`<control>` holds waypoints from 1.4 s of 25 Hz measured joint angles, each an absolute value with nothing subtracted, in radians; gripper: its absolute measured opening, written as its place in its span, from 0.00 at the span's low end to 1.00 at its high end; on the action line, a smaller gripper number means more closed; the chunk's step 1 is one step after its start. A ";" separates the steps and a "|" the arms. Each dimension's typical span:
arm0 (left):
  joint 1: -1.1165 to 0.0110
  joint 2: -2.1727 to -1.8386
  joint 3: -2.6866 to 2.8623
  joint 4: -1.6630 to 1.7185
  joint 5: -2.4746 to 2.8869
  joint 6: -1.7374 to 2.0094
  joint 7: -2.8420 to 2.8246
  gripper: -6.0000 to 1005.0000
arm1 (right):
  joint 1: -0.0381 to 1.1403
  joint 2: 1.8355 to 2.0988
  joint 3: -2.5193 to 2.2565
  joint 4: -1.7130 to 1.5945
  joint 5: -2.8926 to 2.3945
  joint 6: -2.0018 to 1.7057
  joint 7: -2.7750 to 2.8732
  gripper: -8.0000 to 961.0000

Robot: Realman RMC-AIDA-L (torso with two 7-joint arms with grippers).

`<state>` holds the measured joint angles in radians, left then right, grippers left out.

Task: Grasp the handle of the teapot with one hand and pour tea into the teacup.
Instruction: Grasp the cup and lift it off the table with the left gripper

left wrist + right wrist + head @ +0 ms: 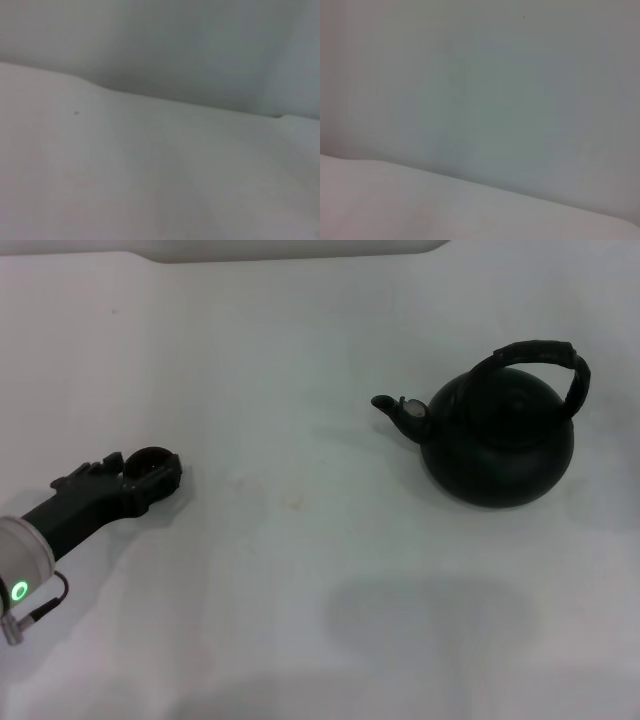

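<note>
One left gripper (150, 472) moves by the teacup (152, 462); I cannot tell its fingers. A bump could tip the cup.

no legible text, label or number anywhere

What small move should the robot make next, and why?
Probably bring the left pincer further around the teacup, to grip it: the pincer is open and already at the cup. The teapot stands on the robot's right, its handle upright and free, with no pincer near it. The left pincer is far to the left, low over the table.
</note>
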<state>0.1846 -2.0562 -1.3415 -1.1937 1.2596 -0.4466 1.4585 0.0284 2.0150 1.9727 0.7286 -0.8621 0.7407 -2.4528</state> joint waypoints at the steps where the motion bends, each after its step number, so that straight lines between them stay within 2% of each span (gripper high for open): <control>1: 0.184 -2.058 -1.350 -1.193 1.280 -0.447 1.446 0.83 | 0.029 2.015 1.973 0.729 -0.862 0.741 -2.453 0.64; 14: 0.134 -2.063 -1.360 -1.148 1.328 -0.453 1.411 0.83 | 0.025 2.016 1.973 0.731 -0.862 0.746 -2.454 0.64; 35: 0.129 -2.067 -1.359 -1.166 1.475 -0.448 1.272 0.83 | 0.032 2.016 1.973 0.729 -0.862 0.744 -2.459 0.64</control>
<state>0.1288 -2.0665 -1.3595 -1.1660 1.4745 -0.4479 1.2716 0.0324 2.0157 1.9727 0.7288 -0.8621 0.7441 -2.4592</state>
